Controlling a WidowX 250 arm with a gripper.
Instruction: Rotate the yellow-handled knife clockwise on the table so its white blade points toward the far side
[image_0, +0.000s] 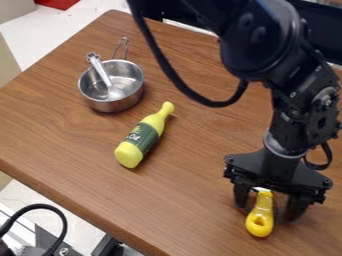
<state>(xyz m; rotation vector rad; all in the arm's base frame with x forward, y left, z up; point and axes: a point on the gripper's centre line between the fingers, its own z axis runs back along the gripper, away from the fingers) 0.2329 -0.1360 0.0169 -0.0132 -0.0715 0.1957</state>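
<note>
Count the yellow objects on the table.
2: a bottle lying near the metal pot, and a handle at the gripper. The arm may hide more.

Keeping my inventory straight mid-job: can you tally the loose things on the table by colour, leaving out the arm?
Yellow: 2 (green-labelled bottle, yellow-handled tool between the fingers of the claw)
Silver: 2 (pot, utensil leaning in it)
Total: 4

The yellow-handled utensil (264, 206) lies on the wooden surface (184, 197) between the parted jaws, its rounded, holed handle end pointing toward the camera.
</note>
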